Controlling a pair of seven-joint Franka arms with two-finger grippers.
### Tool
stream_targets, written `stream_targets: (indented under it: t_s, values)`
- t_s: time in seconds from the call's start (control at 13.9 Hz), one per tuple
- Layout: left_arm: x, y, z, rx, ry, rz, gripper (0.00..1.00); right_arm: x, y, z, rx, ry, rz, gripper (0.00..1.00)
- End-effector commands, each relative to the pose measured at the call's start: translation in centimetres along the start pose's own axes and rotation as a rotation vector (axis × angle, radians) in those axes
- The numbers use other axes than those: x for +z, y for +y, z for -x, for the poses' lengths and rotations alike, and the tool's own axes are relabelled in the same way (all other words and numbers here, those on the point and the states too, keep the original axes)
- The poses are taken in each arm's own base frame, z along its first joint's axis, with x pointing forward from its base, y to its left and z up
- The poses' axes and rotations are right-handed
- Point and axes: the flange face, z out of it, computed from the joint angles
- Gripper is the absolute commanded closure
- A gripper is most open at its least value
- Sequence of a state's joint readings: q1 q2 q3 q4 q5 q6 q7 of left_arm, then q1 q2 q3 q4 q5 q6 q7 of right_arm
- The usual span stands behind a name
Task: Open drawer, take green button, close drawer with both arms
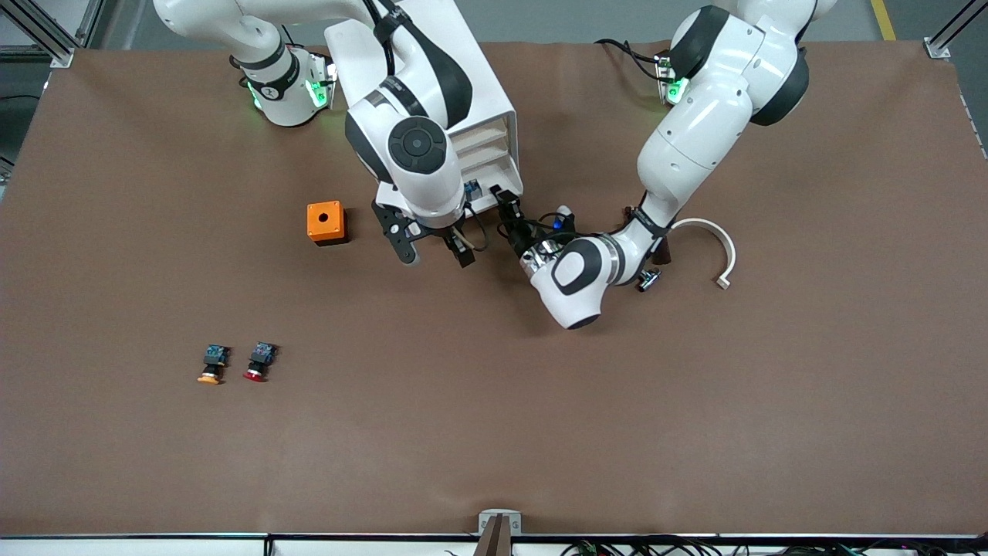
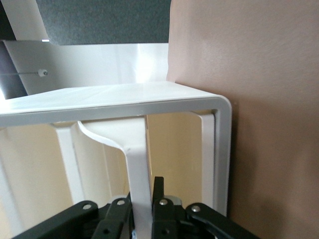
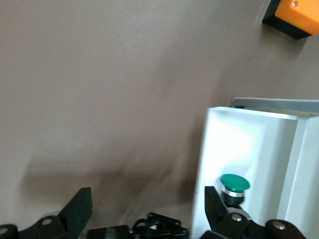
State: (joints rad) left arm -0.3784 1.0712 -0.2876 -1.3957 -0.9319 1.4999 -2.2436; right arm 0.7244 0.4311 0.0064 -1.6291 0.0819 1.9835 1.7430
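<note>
The white drawer cabinet (image 1: 494, 131) stands at the robots' side of the table. Its bottom drawer (image 1: 485, 202) is pulled out. My left gripper (image 1: 508, 212) is shut on the drawer's white handle (image 2: 137, 164); in the left wrist view the fingers (image 2: 158, 191) clamp it on both sides. The green-capped button (image 3: 234, 184) stands inside the open drawer (image 3: 209, 149); in the front view only its bluish block (image 1: 472, 188) shows. My right gripper (image 1: 434, 251) is open and empty over the table beside the drawer. In the right wrist view one finger (image 3: 214, 204) is close to the button.
An orange box (image 1: 326, 222) sits toward the right arm's end, beside the cabinet; it also shows in the right wrist view (image 3: 294, 17). An orange-capped button (image 1: 211, 364) and a red-capped button (image 1: 259, 361) lie nearer the camera. A white curved piece (image 1: 714, 247) lies by the left arm.
</note>
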Motion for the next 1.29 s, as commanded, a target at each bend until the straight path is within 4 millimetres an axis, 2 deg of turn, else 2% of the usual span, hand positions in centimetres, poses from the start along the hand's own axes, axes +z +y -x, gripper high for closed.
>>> stream_targets:
  t_s: [0.0, 0.22, 0.43, 0.5, 0.65, 0.79, 0.93, 1.22]
  values:
    - [-3.0, 0.7, -0.6, -0.013, -0.052, 0.014, 0.87, 1.2, -0.3, 1.7, 0.004, -0.01, 0.011, 0.01]
    - [-6.0, 0.6, -1.0, -0.007, -0.095, 0.034, 0.87, 2.4, -0.1, 4.0, -0.033, -0.006, 0.006, 0.01]
    - [-7.1, 0.5, -1.1, 0.002, -0.113, 0.042, 0.82, 3.7, 0.0, 5.3, -0.049, -0.004, 0.004, 0.01]
    - [-7.2, 0.5, -1.2, 0.011, -0.113, 0.043, 0.69, 4.2, -0.1, 5.7, -0.055, -0.004, -0.001, 0.01]
    - [-7.9, 0.4, -1.4, 0.075, -0.123, 0.049, 0.29, 6.0, -0.1, 7.3, -0.069, -0.004, -0.017, 0.01]
    - [-8.6, -0.2, -1.1, 0.152, -0.132, 0.065, 0.0, 7.6, -0.5, 8.1, -0.052, -0.002, -0.036, 0.01]
    - [-10.0, -0.7, -1.3, 0.231, -0.15, 0.08, 0.0, 8.7, -0.2, 8.4, -0.063, 0.011, -0.02, 0.01]
    - [-12.2, -2.5, -1.4, 0.533, -0.16, 0.128, 0.0, 9.1, 0.4, 8.9, -0.08, 0.024, 0.022, 0.01]
